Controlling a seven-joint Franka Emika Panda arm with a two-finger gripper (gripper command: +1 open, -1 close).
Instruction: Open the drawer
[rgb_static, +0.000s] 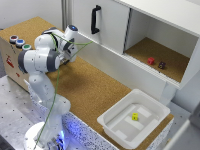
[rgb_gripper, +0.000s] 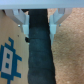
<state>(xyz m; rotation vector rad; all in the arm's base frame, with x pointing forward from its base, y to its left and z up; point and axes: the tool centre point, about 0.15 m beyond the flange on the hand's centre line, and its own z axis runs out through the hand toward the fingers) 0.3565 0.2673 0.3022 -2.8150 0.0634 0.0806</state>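
Pulling step, by the look of it: gripper (rgb_static: 70, 48) brought to the handle, pull already under way. Sits at the far edge of the worktop (rgb_static: 90, 85), near the corner on the exterior view's left, close beside the wooden box (rgb_static: 11, 56) with coloured buttons (rgb_static: 19, 42) on top.

Drawer probably belongs to that box; cannot tell for sure, since the arm (rgb_static: 42, 60) hides its front in the exterior view. Shows in the wrist view only as a dark handle (rgb_gripper: 40, 52), a long strip with a printed brown panel on one side and cork on the other. No sign of the drawer slid fully out.

Gripper (rgb_gripper: 40, 16) nearly closed, most likely holding the handle. Fingers (rgb_gripper: 22, 17) stand one on each side of the dark strip, straddling it. Both pads touch it.

Next move, as a judgement: keep the strip pinched firmly, and keep drawing straight back along the slide line. Calls for a centred grip, because a skewed pull may slip off or jam the runner.
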